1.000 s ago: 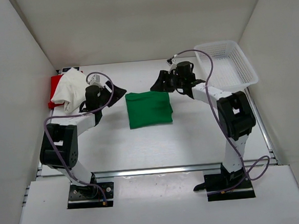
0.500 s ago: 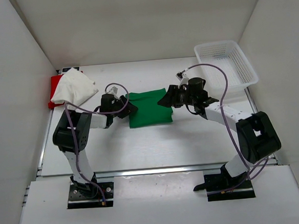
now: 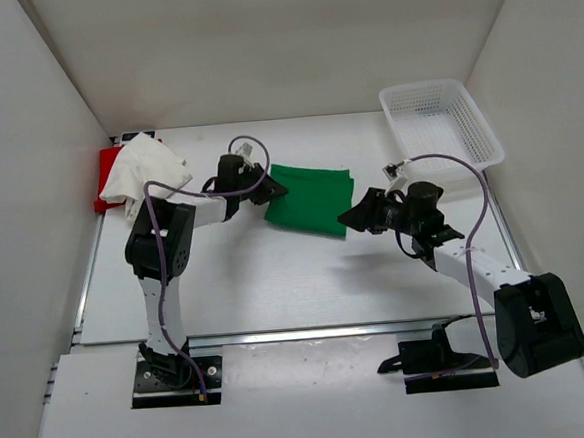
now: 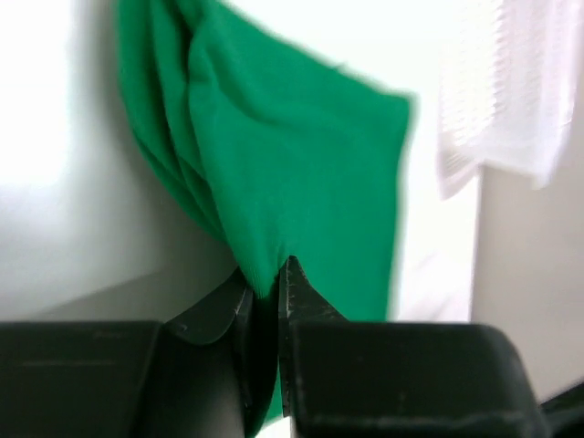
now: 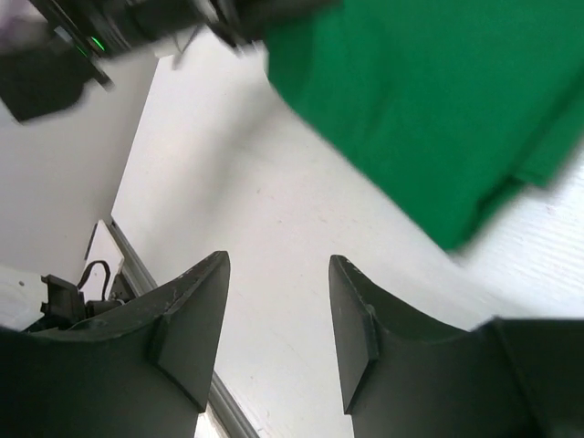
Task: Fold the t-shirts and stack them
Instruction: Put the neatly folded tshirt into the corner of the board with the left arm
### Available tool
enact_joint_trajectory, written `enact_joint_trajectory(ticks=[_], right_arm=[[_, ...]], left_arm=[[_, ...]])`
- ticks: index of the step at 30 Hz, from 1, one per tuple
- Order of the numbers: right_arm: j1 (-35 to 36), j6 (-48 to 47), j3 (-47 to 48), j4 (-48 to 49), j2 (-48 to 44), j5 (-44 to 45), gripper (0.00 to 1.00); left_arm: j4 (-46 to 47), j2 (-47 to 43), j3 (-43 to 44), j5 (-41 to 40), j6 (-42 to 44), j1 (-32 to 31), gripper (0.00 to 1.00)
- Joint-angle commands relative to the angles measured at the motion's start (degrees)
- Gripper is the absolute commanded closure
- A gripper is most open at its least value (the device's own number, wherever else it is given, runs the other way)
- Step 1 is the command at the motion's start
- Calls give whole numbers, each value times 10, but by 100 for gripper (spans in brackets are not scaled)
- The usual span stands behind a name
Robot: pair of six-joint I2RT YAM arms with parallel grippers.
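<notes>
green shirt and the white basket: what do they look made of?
Green t-shirt: soft knit cloth with a matte finish, probably cotton or a blend. It hangs in layered folds where the left gripper pinches it. The exact fibre can't be told.
Basket: likely white moulded plastic, slightly glossy. It has a stiff rim and a regular mesh of holes in its floor and walls.

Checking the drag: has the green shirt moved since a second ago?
Yes. The green shirt has shifted right, toward the basket, and now lies skewed, pinched by the left gripper.
</notes>
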Motion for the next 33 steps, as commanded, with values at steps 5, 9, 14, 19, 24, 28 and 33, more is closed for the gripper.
enact_joint_trajectory(ticks=[5, 9, 14, 19, 24, 28, 33], right_arm=[[-28, 36, -60, 90, 10, -46, 55], [-14, 21, -56, 82, 29, -50, 55], [7, 22, -67, 102, 53, -63, 55], [46, 13, -69, 74, 57, -44, 37], [83, -21, -66, 19, 46, -11, 1], [89, -18, -103, 34, 22, -20, 1], [112, -32, -122, 34, -1, -1, 1]], left_arm=[[-142, -64, 212, 11, 56, 94, 100], [-170, -118, 213, -1, 84, 177, 100], [-133, -201, 91, -59, 86, 326, 82], [38, -237, -127, -49, -39, 433, 1], [3, -302, -183, -98, -24, 427, 2], [-31, -378, -217, -139, -3, 428, 1], [-117, -459, -245, -198, 64, 402, 2]])
